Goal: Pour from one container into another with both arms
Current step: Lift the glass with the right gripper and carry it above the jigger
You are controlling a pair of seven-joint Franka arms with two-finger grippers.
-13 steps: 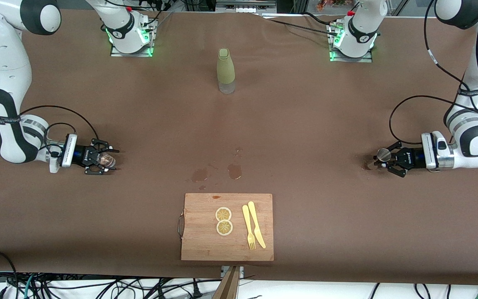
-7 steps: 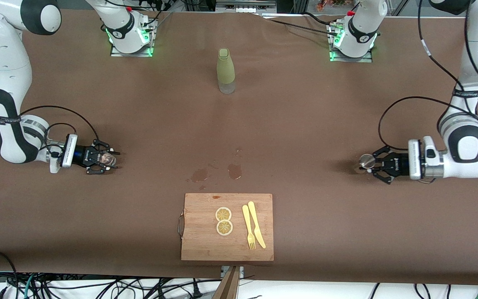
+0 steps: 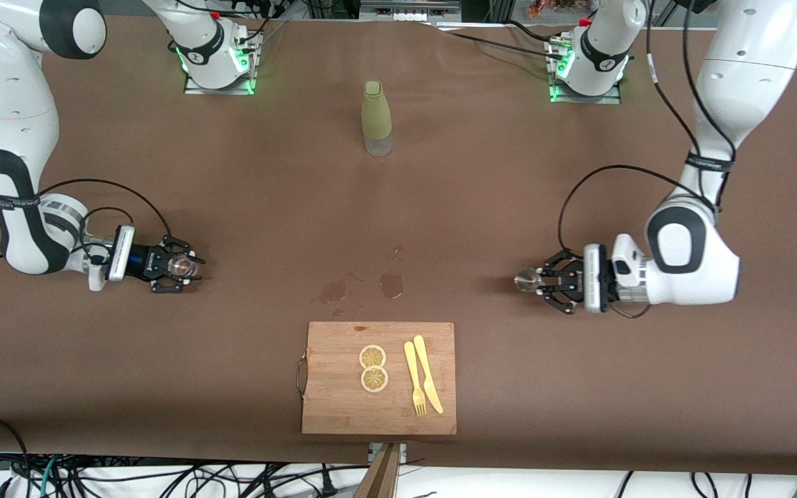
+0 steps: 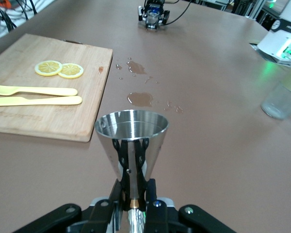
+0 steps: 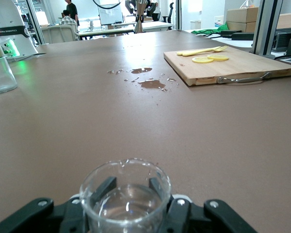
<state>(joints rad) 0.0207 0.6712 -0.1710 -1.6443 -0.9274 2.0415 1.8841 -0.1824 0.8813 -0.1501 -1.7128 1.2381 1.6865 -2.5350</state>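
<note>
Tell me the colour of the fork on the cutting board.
Pale yellow, like the knife beside it; the fork shows best in the front view.

Even overhead light fills the front view, and the brown table (image 3: 481,207) reads flat and sharp, with only soft, short shadows beside the bottle (image 3: 376,117). Green lamps glow at both arm bases near that bottle. Wet patches (image 3: 390,284) just above the cutting board (image 3: 343,387) shine faintly. In the left wrist view the jigger (image 4: 131,141) mirrors bright glare; in the right wrist view the background past the board is hazy
</note>
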